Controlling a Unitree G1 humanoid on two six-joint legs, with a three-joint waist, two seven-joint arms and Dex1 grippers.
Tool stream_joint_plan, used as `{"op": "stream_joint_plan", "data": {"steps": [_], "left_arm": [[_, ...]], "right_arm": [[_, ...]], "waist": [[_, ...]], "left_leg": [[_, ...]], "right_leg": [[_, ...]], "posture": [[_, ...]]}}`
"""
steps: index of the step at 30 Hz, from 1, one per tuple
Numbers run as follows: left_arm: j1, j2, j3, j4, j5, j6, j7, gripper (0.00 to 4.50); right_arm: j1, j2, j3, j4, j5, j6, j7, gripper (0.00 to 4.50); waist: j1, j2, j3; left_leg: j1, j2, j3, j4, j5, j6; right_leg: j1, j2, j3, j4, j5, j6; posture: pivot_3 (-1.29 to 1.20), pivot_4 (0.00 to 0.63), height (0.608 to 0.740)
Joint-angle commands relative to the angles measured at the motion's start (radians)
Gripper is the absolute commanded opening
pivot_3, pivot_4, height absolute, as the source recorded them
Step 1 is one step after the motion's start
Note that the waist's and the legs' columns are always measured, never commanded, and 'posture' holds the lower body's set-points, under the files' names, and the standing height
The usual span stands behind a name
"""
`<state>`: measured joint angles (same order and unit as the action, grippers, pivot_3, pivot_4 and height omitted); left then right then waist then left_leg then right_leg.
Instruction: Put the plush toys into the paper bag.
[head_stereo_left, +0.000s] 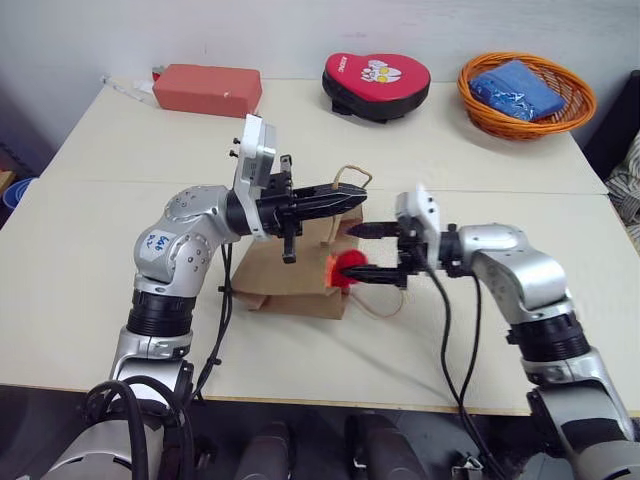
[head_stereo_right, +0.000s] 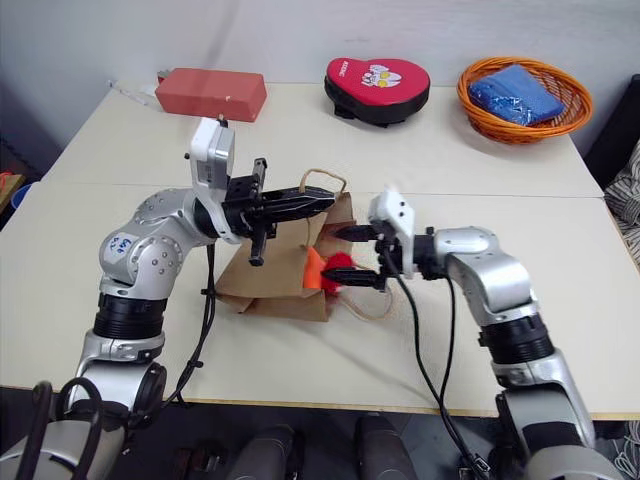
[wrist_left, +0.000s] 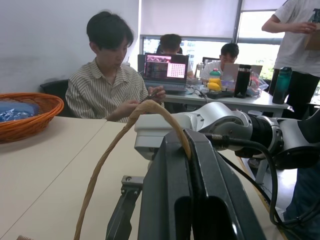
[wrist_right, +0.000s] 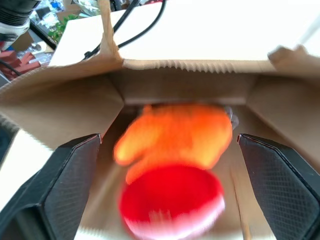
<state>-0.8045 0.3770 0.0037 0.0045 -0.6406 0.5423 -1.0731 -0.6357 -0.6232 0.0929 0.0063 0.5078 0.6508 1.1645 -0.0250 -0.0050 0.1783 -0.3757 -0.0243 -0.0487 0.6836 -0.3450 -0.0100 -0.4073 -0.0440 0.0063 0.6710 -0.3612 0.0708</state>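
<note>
Our right gripper (wrist_right: 167, 187) is spread wide at the bag (head_stereo_right: 275, 275) mouth mid-table, both toys (wrist_right: 172, 165) dead ahead, the orange one inside, the red one sticking out; left gripper (head_stereo_right: 318, 203) pinches the handle (head_stereo_right: 322, 178).

No legible text showing anywhere; white lettering on the red-black mitt (head_stereo_right: 378, 77) is reading too small.

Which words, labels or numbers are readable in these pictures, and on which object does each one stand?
No text can be read with certainty.
Red-and-black mitt: white lettering at its left edge and a printed white figure, too small to read.
Sticker on the left arm: blue handwriting, too small to read.
Laptop screen: coloured content, too blurred to read.
Red box, paper bag: no text visible.
</note>
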Motion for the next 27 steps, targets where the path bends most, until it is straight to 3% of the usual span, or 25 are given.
{"op": "stream_joint_plan", "data": {"steps": [1,4,8,13,18,23,27], "left_arm": [[0.005,0.012,0.022,-0.048,-0.016,-0.015,0.001,0.00],[0.005,0.013,0.021,-0.053,-0.017,-0.013,0.002,0.00],[0.009,0.013,0.020,-0.059,-0.017,-0.013,0.004,0.00],[-0.034,-0.026,0.045,-0.017,-0.027,-0.034,0.041,0.00],[-0.005,-0.008,0.006,-0.046,-0.013,-0.014,0.007,0.00],[0.004,0.012,0.015,-0.054,-0.022,-0.002,0.008,0.00],[0.006,0.019,0.013,-0.060,-0.024,0.006,0.007,0.00]], "right_arm": [[-0.006,-0.068,-0.078,-0.019,0.089,0.174,0.000,4.48],[0.012,-0.145,-0.077,-0.004,0.097,0.283,0.004,4.48],[0.038,-0.142,-0.106,0.017,0.101,0.315,-0.041,4.48],[0.081,-0.101,-0.083,-0.028,0.058,0.189,-0.054,4.48],[0.088,-0.043,0.000,-0.023,-0.081,-0.034,-0.100,4.48],[0.103,-0.013,0.033,-0.029,-0.115,-0.071,-0.103,4.48],[0.108,-0.018,0.052,-0.023,-0.139,-0.071,-0.097,3.57]], "waist": [[-0.001,0.000,0.000],[0.001,0.000,0.000],[0.000,0.000,0.000],[0.002,0.000,0.000],[0.000,0.000,0.000],[0.000,0.000,0.000],[0.001,0.000,0.000]], "left_leg": [[0.000,0.000,0.000,0.000,0.000,0.000],[0.000,0.000,0.001,0.000,0.000,0.000],[0.000,0.000,0.002,0.000,0.000,0.000],[0.000,0.000,0.002,0.000,0.000,0.000],[0.000,0.000,0.002,0.000,0.000,0.000],[0.000,0.000,0.002,0.001,0.000,0.000],[0.000,0.000,0.002,0.001,0.000,0.000]], "right_leg": [[0.000,0.000,0.000,0.000,0.000,0.000],[0.000,0.000,0.001,-0.002,0.000,0.000],[0.000,0.000,0.002,-0.002,0.000,0.000],[-0.001,0.000,0.001,-0.002,0.000,0.000],[-0.002,0.000,0.002,0.000,0.000,0.000],[-0.002,0.000,0.002,0.001,0.000,0.000],[-0.002,0.000,0.002,0.000,0.000,0.000]], "posture": [[0.00,0.150,0.740],[0.00,0.150,0.740],[0.00,0.150,0.740],[0.00,0.150,0.740],[0.00,0.150,0.740],[0.00,0.150,0.740],[0.00,0.150,0.740]]}}
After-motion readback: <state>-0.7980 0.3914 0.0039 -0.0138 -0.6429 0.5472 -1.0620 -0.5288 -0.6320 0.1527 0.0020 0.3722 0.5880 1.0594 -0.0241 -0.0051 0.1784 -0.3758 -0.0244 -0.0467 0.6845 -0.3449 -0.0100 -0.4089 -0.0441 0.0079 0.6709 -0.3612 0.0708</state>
